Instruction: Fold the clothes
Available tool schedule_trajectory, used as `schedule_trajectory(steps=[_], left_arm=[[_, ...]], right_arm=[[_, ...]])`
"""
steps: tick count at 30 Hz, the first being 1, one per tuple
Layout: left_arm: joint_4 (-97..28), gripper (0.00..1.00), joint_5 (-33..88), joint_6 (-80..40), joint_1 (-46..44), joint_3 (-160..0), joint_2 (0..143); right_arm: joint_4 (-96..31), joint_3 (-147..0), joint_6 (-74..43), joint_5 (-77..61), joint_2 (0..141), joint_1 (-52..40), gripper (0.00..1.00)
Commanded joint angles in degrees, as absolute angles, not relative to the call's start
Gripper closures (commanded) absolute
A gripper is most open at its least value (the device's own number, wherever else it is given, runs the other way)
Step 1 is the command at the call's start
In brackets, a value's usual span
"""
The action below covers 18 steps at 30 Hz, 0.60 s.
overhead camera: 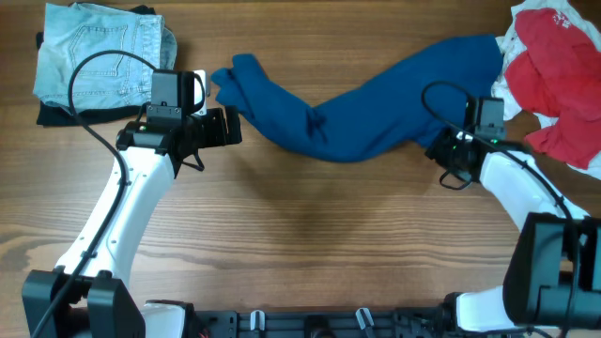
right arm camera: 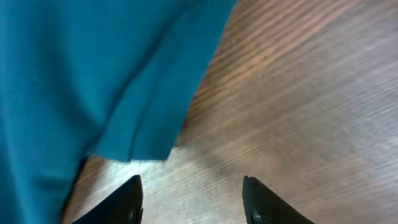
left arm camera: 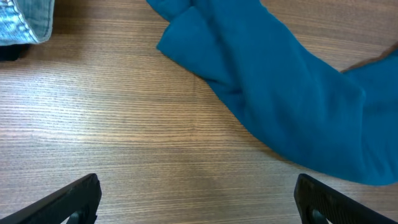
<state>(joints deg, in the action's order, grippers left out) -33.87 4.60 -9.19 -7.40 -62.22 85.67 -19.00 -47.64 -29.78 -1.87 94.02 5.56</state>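
Observation:
The dark blue shirt [overhead camera: 366, 103] lies bunched in a long twisted strip across the far middle of the wooden table. My left gripper [overhead camera: 230, 127] is open and empty, just left of the shirt's left end; the left wrist view shows the shirt [left arm camera: 292, 93] ahead of my spread fingers [left arm camera: 196, 199]. My right gripper [overhead camera: 441, 150] is open and empty just below the shirt's right part; the right wrist view shows a folded blue edge [right arm camera: 124, 81] just ahead of my fingers [right arm camera: 193, 199]. The placket is hidden.
Folded light blue jeans [overhead camera: 99, 56] lie at the far left corner. A red and white heap of clothes [overhead camera: 559, 66] lies at the far right, touching the shirt's right end. Bare table [overhead camera: 310, 244] lies in front.

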Motion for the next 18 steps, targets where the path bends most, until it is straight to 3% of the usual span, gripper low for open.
schedule_trajectory(steps=[1,11,14,16,18], left_arm=[[-33.65,0.0,5.5,-9.72,-7.62,-63.44,86.17],[-33.67,0.0,5.5,-9.72,-7.62,-63.44,86.21],[-33.67,0.0,5.5,-9.72,-7.62,-63.44,86.46],[-33.67,0.0,5.5,-9.72,-7.62,-63.44,86.83],[-33.67,0.0,5.5,-9.72,-7.62,-63.44,87.15]], right_arm=[[-13.28,-44.58,-30.5,-3.07,95.42,5.65,0.49],[0.91,-40.53,-30.0,-3.11,99.83,5.65,0.51],[2.61,-40.53,-29.95,-3.07,101.14,5.65,0.66],[4.23,-40.56,-28.27,-3.09,101.1,5.65,0.85],[4.99,-40.56,-27.03,-3.11,100.38,5.65,0.96]])
